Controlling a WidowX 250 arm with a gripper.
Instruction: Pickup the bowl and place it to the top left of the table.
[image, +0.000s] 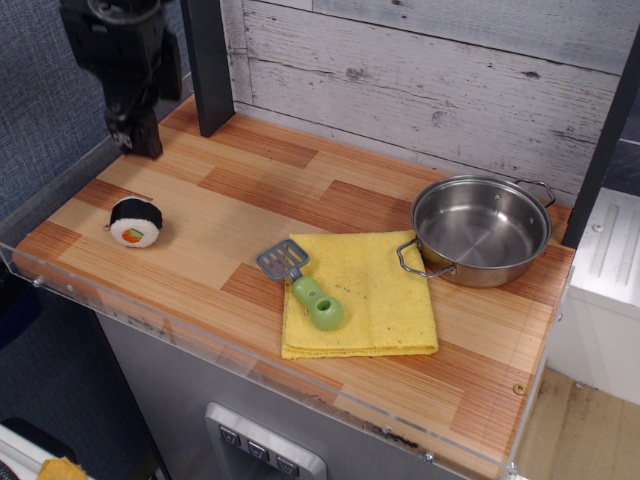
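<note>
The bowl (482, 228) is a shiny steel pot with two wire loop handles. It stands upright and empty at the far right of the wooden table (240, 190), touching the right edge of the yellow cloth. My gripper (135, 140) hangs over the table's far left corner, far from the bowl. Its black fingers point down, wide apart, with nothing between them.
A yellow cloth (365, 295) lies at front centre with a green-handled grey spatula (302, 283) on its left edge. A black-and-white sushi roll toy (136, 221) lies at the left. A dark post (210, 65) stands at the back left. A clear acrylic rim (200, 335) edges the table.
</note>
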